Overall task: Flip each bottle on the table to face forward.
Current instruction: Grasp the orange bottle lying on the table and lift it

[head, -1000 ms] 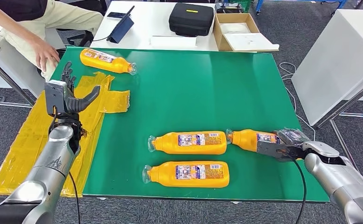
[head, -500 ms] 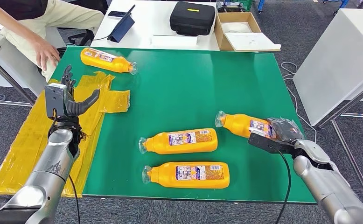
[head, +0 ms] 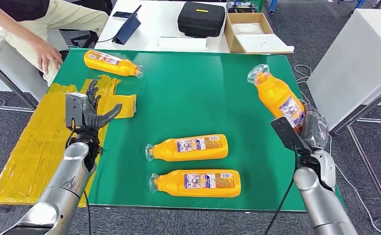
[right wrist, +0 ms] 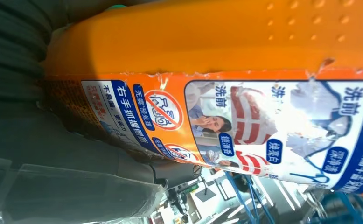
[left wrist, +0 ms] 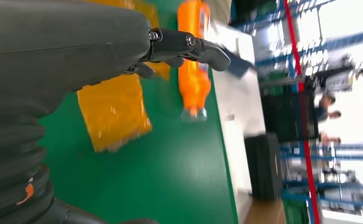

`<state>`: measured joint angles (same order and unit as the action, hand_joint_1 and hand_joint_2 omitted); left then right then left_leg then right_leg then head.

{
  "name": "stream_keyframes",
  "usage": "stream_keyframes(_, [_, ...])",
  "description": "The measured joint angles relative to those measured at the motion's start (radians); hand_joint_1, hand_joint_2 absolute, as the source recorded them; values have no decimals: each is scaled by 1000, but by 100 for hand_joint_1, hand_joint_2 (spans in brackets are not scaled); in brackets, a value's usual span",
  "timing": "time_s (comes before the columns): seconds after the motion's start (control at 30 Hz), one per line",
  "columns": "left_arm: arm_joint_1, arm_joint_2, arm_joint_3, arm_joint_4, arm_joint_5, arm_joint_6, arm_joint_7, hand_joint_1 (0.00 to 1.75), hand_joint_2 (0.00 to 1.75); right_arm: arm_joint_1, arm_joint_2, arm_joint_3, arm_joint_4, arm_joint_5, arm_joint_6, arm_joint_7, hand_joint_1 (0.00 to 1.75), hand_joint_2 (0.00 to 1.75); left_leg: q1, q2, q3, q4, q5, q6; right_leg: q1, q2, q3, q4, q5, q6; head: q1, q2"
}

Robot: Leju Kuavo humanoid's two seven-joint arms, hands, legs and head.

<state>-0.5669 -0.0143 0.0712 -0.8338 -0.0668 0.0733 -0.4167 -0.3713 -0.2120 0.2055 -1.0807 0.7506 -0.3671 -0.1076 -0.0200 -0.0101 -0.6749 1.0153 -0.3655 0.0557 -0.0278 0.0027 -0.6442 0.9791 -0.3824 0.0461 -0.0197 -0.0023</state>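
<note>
My right hand (head: 312, 129) grips an orange bottle (head: 277, 95) by its base and holds it raised over the green table's (head: 203, 98) right side, its clear cap tilted up and away; the right wrist view is close on the bottle's label (right wrist: 245, 126). Two orange bottles lie flat near the front middle, one (head: 188, 148) behind the other (head: 197, 183), caps pointing left. A further bottle (head: 112, 63) lies at the back left, also seen as a blurred bottle (left wrist: 193, 70) from the left wrist. My left hand (head: 88, 111) hovers over the left edge, fingers spread, holding nothing.
Yellow plastic sheeting (head: 41, 142) covers the table's left edge and hangs off it. A person's hand (head: 46, 56) rests at the back left corner. Behind stands a white table with a black case (head: 201, 19) and a cardboard box (head: 250, 32). A white cabinet (head: 360, 58) stands at the right.
My right hand has lifted its bottle off the table and swung it up toward the back right. My left hand has shifted slightly right and nearer. The middle bottle slid left earlier.
</note>
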Motion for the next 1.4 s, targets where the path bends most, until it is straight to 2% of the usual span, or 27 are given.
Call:
stream_keyframes(0.17, [-2,-20,-25,-12,30,-50,31,0,175,1,53,-5,-34,-36,-17,-32,175,175,0,0,0,0,0,0,0,0,0,0,0,0,0,0])
stream_keyframes(0.4, [-38,-56,-82,-11,131,-162,117,0,175,-36,147,11,-23,-142,-53,-125,175,175,0,0,0,0,0,0,0,0,-1,0,0,0,0,0])
stream_keyframes(0.57, [-71,-98,-153,-30,210,-198,162,0,175,-88,239,61,45,-239,-67,-234,175,175,0,0,0,0,0,0,0,0,-1,0,0,0,0,0])
stream_keyframes(0.7, [-98,-130,-224,-65,244,-209,184,0,175,-135,310,104,117,-317,-23,-317,175,175,0,0,-1,0,0,0,0,0,-1,1,0,0,0,0])
stream_keyframes(0.9, [-141,-162,-313,-131,276,-192,226,0,175,-208,406,177,215,-339,40,-311,175,175,0,0,-1,0,0,0,0,0,-1,1,0,0,0,0])
stream_keyframes(1.1, [-143,-163,-338,-161,302,-183,226,0,175,-242,454,213,279,-355,85,-303,175,175,0,0,-1,0,0,0,0,1,-1,1,0,0,0,0])
stream_keyframes(1.4, [-130,-163,-354,-239,327,-180,224,0,175,-304,506,235,348,-374,47,-300,175,175,0,0,-1,0,0,0,0,1,-1,1,0,0,0,0])
